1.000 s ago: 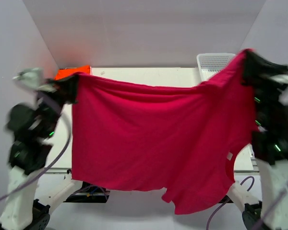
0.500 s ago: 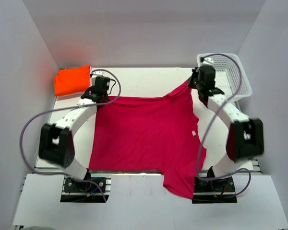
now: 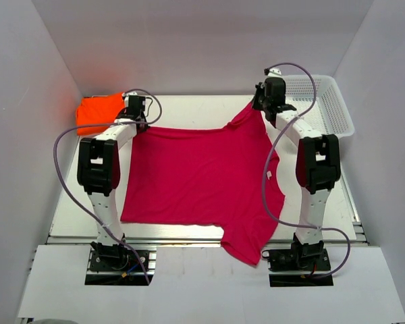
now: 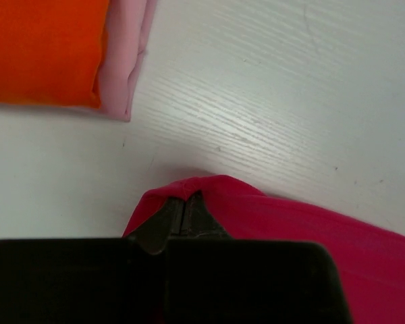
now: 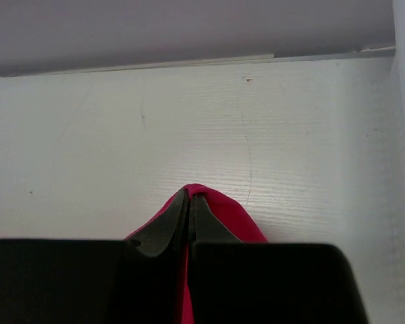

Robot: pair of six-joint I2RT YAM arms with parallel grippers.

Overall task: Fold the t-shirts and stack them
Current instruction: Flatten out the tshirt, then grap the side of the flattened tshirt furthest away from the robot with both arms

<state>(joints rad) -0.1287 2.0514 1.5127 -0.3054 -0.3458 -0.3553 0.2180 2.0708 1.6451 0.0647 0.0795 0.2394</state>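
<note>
Pinching far-left corner of plain magenta-pink short-sleeved cloth shirt [image 3: 196, 175] with left gripper [image 4: 184, 202], jaws closed tight on a fabric fold. Clamping far-right corner likewise with right gripper [image 5: 190, 200], just beside white plastic mesh basket [image 3: 320, 101]. Spread flat on white table [image 3: 189, 108], folded bright orange cloth shirt [image 3: 98, 115] near left gripper.

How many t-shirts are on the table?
2. The magenta shirt lies spread flat across the middle. The folded orange shirt sits at the far left corner. A pale pink cloth peeking out beside it may be another.
</note>
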